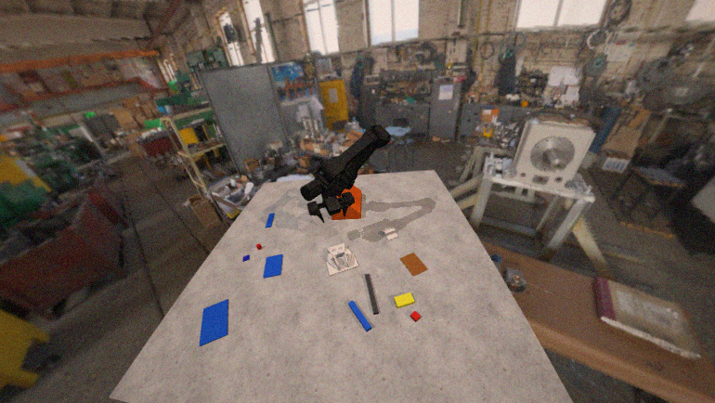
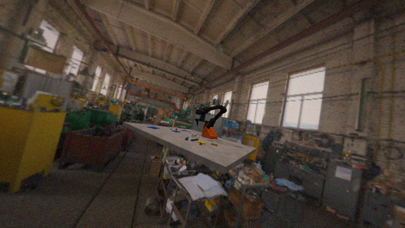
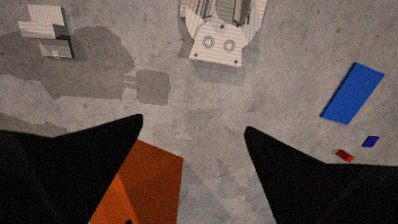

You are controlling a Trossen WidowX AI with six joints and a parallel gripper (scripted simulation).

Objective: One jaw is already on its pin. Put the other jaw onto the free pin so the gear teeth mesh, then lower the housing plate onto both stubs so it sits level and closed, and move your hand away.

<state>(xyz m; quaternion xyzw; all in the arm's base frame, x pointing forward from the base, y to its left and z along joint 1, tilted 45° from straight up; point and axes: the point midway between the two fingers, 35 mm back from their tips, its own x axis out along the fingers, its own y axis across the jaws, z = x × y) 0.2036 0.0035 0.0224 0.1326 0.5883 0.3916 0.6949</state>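
Observation:
My gripper [image 1: 333, 218] [image 3: 195, 125] is open and empty, above the table behind the white gear-and-jaw assembly and apart from it. The white housing plate [image 3: 217, 57] [image 1: 337, 250] covers the near end of the assembly in the wrist view. Two round stub ends show in its holes, side by side, and it looks roughly level. The two white jaws [image 3: 192, 25] [image 3: 257, 22] run out from under the plate on either side, cut off by the frame's top edge. The gear teeth and pins are hidden under the plate. The assembly stands on a white base [image 1: 334, 270].
A small white stepped block [image 1: 390, 233] [image 3: 46, 16] stands to one side. Blue plates [image 1: 273, 266] [image 1: 214, 322], a brown plate [image 1: 413, 264], a yellow block [image 1: 404, 299], a dark bar [image 1: 371, 293] and a blue bar [image 1: 359, 316] lie around. The orange arm base [image 1: 354, 205] is behind.

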